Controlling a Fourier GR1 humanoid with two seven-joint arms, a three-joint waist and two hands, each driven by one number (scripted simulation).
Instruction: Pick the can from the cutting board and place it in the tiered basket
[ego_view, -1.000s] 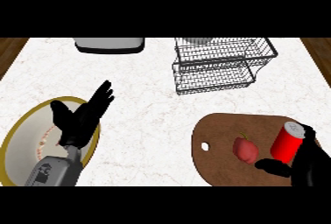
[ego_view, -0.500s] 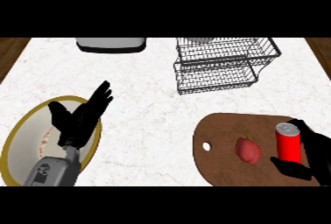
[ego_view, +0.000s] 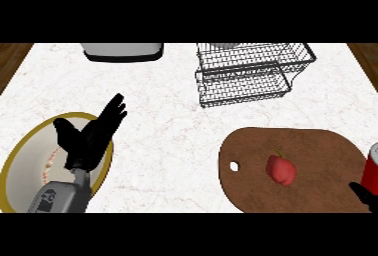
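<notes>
can (ego_view: 371, 168) now at the view's right edge, half cut off, over the cutting board's (ego_view: 310, 150) right end. a second ago it stood further in on the board. right hand (ego_view: 363, 194) has drifted out with it; only a black sliver shows below the can, grip cannot be told. left hand (ego_view: 88, 137) spread, resting over the plate (ego_view: 21, 150). tiered basket (ego_view: 251, 75) well apart; judged: can is moving away from it, the carry already begun.
</notes>
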